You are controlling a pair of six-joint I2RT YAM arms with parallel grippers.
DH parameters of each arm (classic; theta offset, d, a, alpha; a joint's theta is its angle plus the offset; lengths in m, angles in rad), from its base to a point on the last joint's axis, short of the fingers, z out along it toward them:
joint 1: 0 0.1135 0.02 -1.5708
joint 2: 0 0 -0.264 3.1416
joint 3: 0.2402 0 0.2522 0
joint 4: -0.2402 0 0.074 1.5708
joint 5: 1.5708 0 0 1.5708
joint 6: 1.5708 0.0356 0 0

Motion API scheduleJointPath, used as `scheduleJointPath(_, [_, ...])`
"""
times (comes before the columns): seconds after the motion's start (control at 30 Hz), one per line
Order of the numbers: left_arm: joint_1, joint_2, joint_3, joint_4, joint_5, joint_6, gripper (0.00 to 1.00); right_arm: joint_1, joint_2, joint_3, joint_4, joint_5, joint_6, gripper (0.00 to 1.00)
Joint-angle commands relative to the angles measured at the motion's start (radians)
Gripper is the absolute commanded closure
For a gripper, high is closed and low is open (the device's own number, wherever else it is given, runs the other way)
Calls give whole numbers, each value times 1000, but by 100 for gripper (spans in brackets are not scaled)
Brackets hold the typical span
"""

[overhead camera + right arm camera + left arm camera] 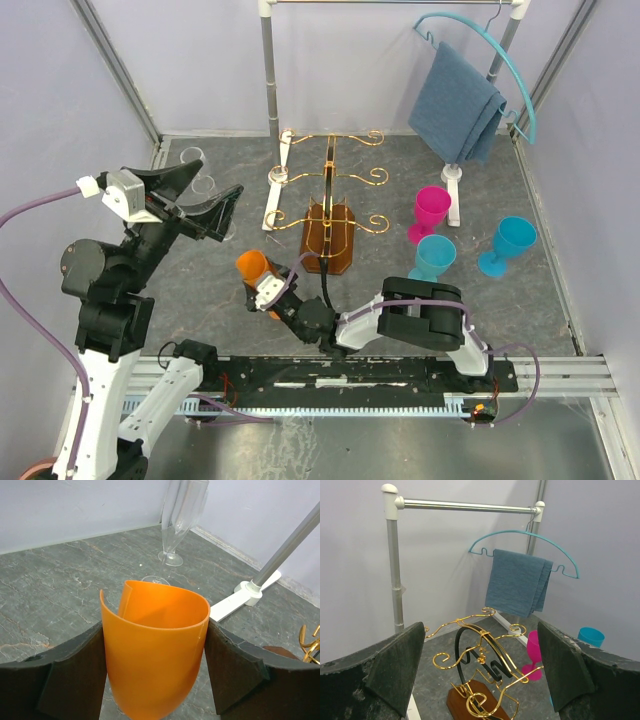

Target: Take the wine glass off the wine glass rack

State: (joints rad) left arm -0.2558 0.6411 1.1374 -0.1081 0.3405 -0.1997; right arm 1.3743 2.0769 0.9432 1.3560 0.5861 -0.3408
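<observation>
Orange plastic, smooth and matte, forms the wine glass (252,267) at lower centre of the overhead view. It is pinched in the right gripper (262,285), off the rack (328,200) and just left of it. The rack is thin gold wire with curled ends on a glossy brown wooden plaque. At the left edge the left gripper (195,200) hangs raised, jaws spread wide and holding nothing. A pink goblet (431,208) stands right of the rack on the grey marbled table (180,290).

From the left wrist, rough dark pads (395,665) frame the gold curls, with a folded blue towel (517,582) on a teal hanger behind.

From the right wrist, foam-like pads (75,675) press both sides of the rounded orange bowl (its rim open at one seam). A clear flute (177,520) stands at upper centre.
</observation>
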Motion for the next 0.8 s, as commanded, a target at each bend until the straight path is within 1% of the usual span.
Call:
scheduleJointPath(0.0, [-2,-11,-5,21,-11,44,1,-4,-26,-43,87,13,7,26])
scheduleJointPath(0.13, [-2,-9,-17,30,-13,39,1,-4,-55,-81,86,12,12,20])
scheduleJointPath(0.37, [-2,-8,-38,35,-16,34,1,-4,-82,-122,86,5,8,17])
scheduleJointPath(0.5, [-3,2,-50,18,-37,27,1,-4,-98,-140,87,-16,4,23])
scheduleJointPath(0.57, [-2,19,-49,-35,-98,19,1,-2,-110,-147,86,-28,0,24])
scheduleJointPath(0.6, [-2,24,-53,-62,-135,10,3,-3,-117,-152,86,-33,-4,25])
scheduleJointPath(0.67, [-2,35,-63,-119,-224,-16,11,-3,-129,-161,87,-40,-7,26])
scheduleJointPath(0.7, [-2,42,-68,-154,-292,-30,16,-3,-138,-165,86,-47,-9,26])
scheduleJointPath(0.77, [-2,55,-76,-242,-433,-74,20,-1,-154,-177,86,-58,-11,26])
